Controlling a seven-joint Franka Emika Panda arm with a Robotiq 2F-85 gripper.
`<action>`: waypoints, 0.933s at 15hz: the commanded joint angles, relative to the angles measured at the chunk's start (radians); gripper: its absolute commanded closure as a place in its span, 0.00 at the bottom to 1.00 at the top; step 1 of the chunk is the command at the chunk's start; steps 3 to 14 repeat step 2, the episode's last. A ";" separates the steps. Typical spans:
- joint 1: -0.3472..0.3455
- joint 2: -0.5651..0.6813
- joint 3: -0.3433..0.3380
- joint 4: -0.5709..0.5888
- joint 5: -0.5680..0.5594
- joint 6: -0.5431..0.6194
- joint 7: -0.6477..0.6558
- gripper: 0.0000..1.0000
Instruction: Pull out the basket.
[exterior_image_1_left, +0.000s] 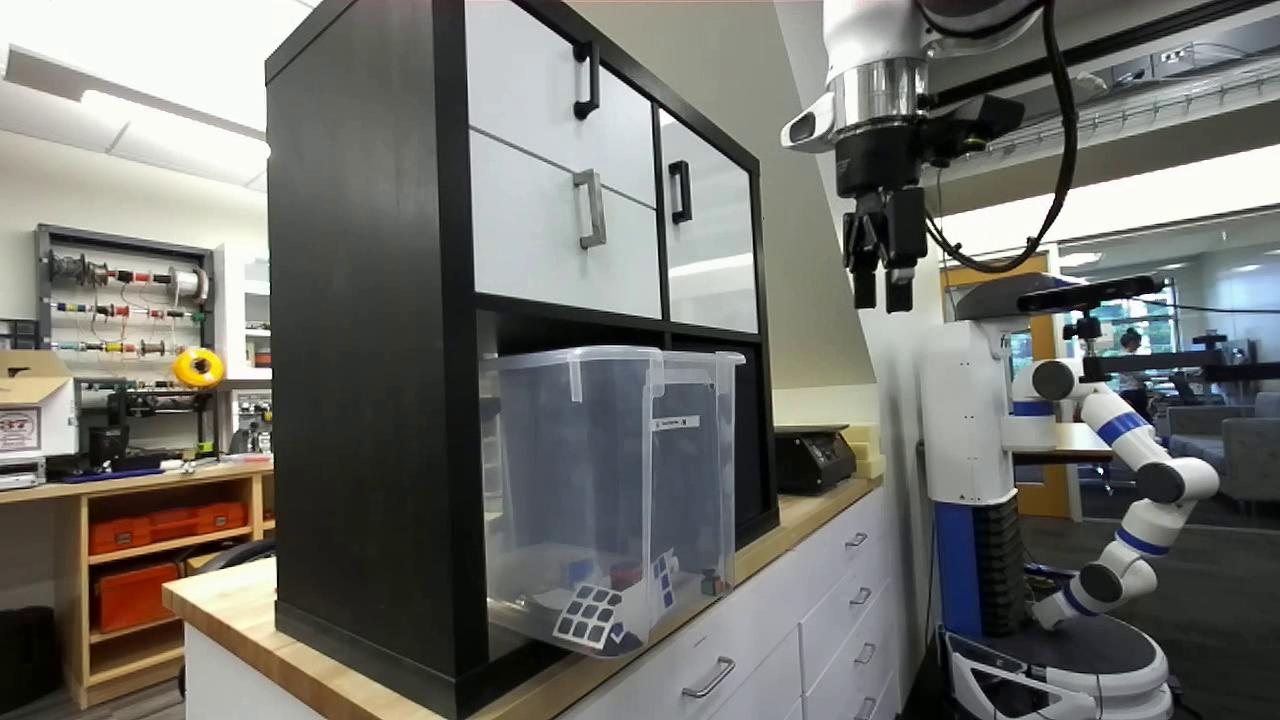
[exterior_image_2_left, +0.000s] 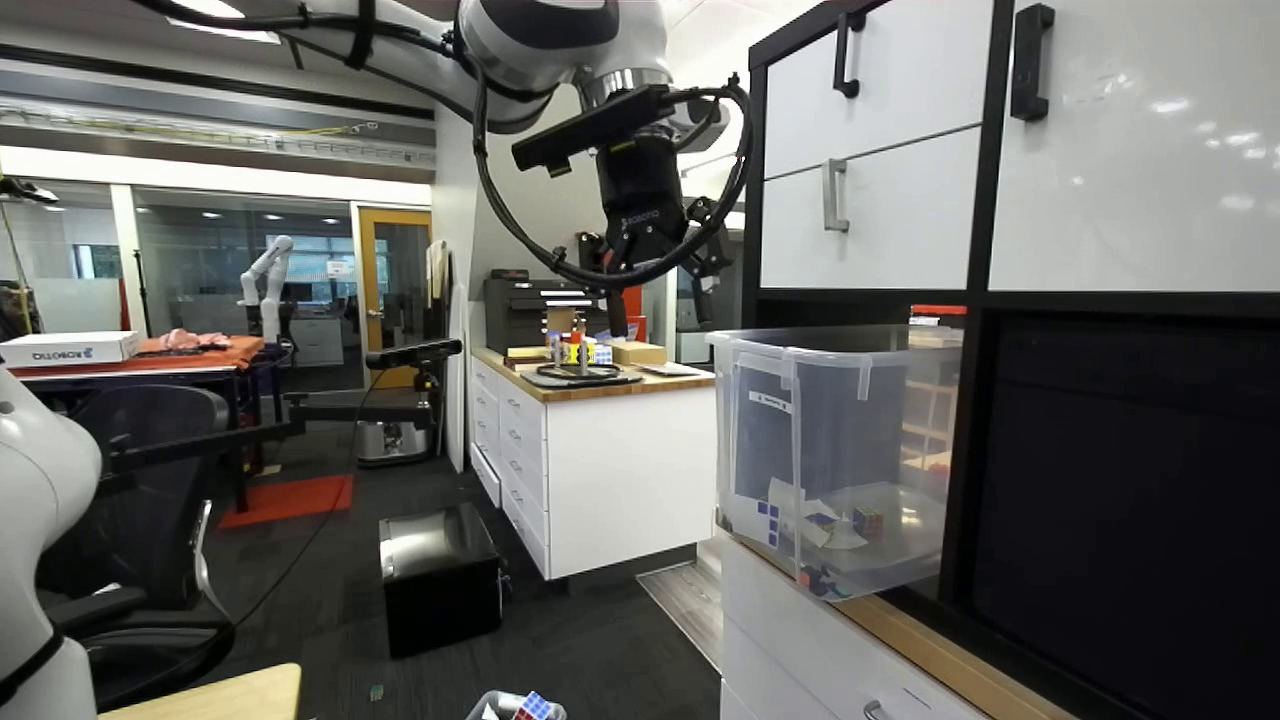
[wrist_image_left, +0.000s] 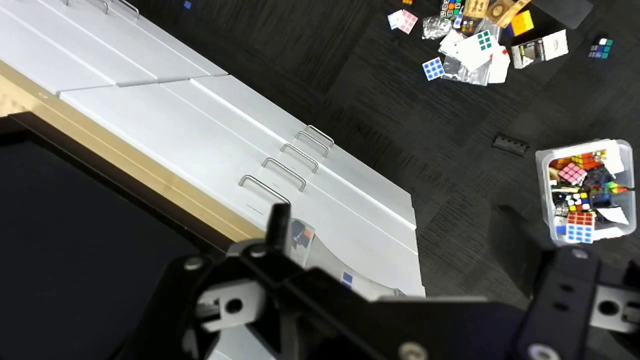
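The basket, a translucent clear plastic bin, shows in both exterior views (exterior_image_1_left: 600, 450) (exterior_image_2_left: 830, 430). It sits in a lower cube of the dark shelf (exterior_image_1_left: 360, 330), its front part sticking out past the shelf face over the counter edge. Small cube items and paper lie inside it. A curved corner of the basket (wrist_image_left: 322, 262) shows in the wrist view, partly hidden by the gripper. My gripper (exterior_image_1_left: 882, 287) points down, higher than the basket rim and apart from it. Its fingers are spread wide with nothing between them, as an exterior view (exterior_image_2_left: 660, 312) and the wrist view (wrist_image_left: 392, 240) show.
White drawer fronts with handles (exterior_image_1_left: 560, 200) are above the basket. White counter drawers (exterior_image_1_left: 770, 640) are below it. A clear bin of puzzle cubes (wrist_image_left: 545, 200) and scattered items lie on the floor. A black box (exterior_image_2_left: 440, 580) stands on the floor. A cable loops round the wrist.
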 joint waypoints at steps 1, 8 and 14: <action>0.008 0.001 -0.007 0.003 -0.002 -0.004 0.005 0.00; 0.008 0.001 -0.007 0.003 -0.001 -0.005 0.006 0.00; 0.008 0.001 -0.007 0.003 -0.001 -0.005 0.006 0.00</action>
